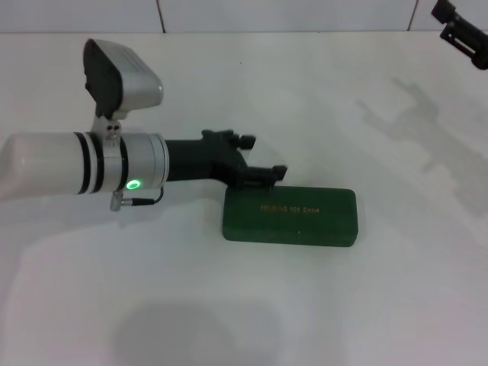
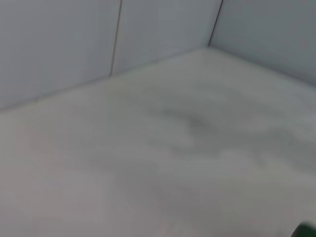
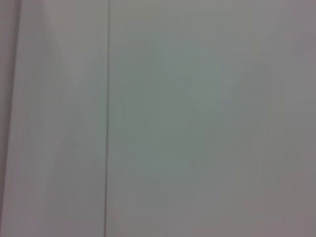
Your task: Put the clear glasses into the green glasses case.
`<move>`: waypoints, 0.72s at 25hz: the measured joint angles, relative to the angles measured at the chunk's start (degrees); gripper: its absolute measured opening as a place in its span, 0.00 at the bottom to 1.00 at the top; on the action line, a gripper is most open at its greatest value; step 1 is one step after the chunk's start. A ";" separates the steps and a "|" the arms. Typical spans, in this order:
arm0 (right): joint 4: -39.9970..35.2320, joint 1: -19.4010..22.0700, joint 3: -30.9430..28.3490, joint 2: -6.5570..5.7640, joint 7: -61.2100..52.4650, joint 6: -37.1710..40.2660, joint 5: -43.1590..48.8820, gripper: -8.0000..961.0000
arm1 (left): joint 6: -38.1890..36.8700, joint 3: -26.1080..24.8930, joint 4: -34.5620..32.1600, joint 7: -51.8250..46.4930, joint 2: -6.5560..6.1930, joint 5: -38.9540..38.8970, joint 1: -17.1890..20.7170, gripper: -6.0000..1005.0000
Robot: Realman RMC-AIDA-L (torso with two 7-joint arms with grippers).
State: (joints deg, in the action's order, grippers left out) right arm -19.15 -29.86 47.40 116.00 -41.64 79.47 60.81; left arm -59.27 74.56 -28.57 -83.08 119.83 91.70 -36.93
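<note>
Green glasses case is lying closed on the white table, gold lettering up. Left gripper is hovering at its rear left corner; jaws are wide open. Clear glasses are not showing, and right gripper is moving slowly far right.

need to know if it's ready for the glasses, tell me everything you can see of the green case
The green glasses case is a dark green oblong hard case with rounded corners, lying flat and closed on the white table, with a line of small gold lettering across its lid. The left gripper sits over its rear left corner; contact cannot be confirmed. No glasses are visible on it.
</note>
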 joint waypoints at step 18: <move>-11.33 -3.09 23.88 -6.30 -12.89 15.36 19.51 0.87 | -32.97 -4.45 -1.49 23.61 -3.68 -16.75 12.95 0.88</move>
State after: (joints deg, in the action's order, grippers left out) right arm -30.49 -32.95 71.29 109.70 -54.53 94.83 80.32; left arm -92.24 70.11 -30.06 -59.47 116.15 74.94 -23.98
